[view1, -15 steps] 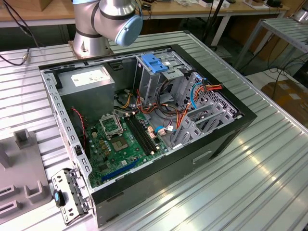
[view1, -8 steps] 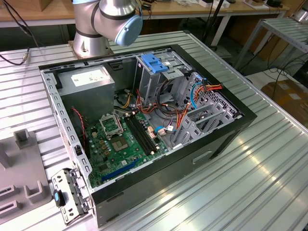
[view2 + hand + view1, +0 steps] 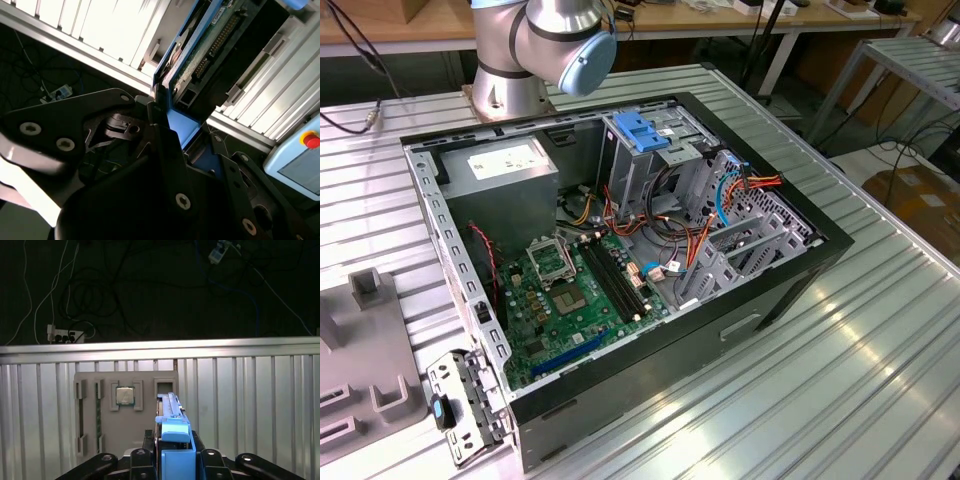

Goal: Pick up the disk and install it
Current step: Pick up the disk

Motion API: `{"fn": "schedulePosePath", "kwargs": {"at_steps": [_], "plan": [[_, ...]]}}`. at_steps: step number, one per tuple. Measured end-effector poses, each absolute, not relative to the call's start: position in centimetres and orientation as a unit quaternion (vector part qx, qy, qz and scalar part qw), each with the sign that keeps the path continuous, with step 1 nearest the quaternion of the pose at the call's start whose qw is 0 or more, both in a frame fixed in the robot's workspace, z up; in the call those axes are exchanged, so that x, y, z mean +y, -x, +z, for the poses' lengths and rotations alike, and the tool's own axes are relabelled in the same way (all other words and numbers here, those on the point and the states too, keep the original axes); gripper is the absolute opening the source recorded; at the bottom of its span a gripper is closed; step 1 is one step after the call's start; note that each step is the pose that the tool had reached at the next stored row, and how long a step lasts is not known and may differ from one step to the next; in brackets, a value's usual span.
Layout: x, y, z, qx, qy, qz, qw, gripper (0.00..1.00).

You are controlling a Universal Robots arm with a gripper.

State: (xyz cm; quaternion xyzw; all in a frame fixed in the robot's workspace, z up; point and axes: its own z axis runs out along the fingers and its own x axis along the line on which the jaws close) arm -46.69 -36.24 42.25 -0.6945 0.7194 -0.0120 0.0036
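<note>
In both wrist views my gripper (image 3: 173, 461) is shut on the disk (image 3: 173, 427), which stands on edge between the black fingers (image 3: 141, 460). In the first wrist view its bright blue end tab and rail point away from me, above a ribbed metal table. The second wrist view shows the disk (image 3: 210, 47) with its green circuit-board face and a blue side rail, and the gripper (image 3: 172, 125) clamped on its blue end. In the exterior view the open computer case (image 3: 790, 290) lies on the table, with the arm's base (image 3: 535, 50) behind it.
A grey fixture plate (image 3: 90, 415) holding a processor chip (image 3: 125, 395) lies on the table below the disk. Inside the case are a motherboard (image 3: 575, 295), a power supply (image 3: 505, 165), cables, and a metal drive cage topped by a light-blue latch plate (image 3: 642, 130). Cables litter the dark floor beyond the table edge.
</note>
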Motion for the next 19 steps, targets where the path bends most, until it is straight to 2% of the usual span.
{"fn": "schedulePosePath", "kwargs": {"at_steps": [19], "plan": [[-36.2, 46.7, 43.4, 0.719, 0.694, -0.012, 0.004, 0.37]]}}
